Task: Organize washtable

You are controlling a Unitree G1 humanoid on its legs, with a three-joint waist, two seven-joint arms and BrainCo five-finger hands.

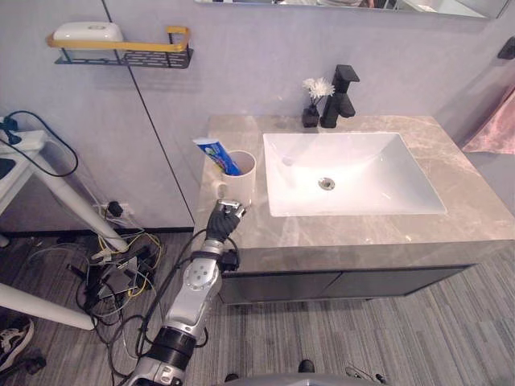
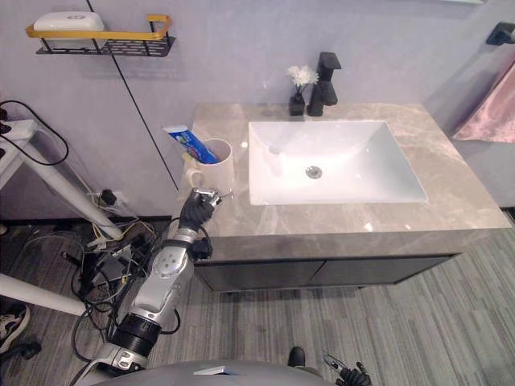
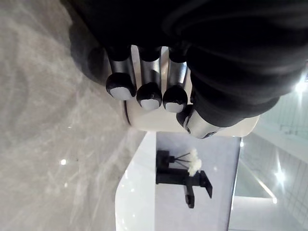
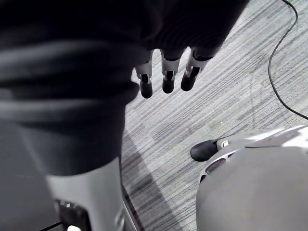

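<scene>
Cup (image 1: 244, 178): white, holds toothpaste (image 1: 217, 154), on counter (image 1: 362, 229) left of sink (image 1: 346, 173).
Left hand (image 1: 224, 222): just in front of cup, fingers relaxed, empty.
Right hand (image 4: 166, 72): fingers straight, empty.

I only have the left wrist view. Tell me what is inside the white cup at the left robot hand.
Observer: A blue and white toothpaste tube stands in the white cup, leaning to the robot's left.
Operator: Report anything mounted beyond my view.
Observer: A black and yellow shelf on the wall to the left holds a white case.
Operator: Give me the right robot hand.
Observer: The right robot hand hangs over the grey floor, fingers relaxed, holding nothing.
</scene>
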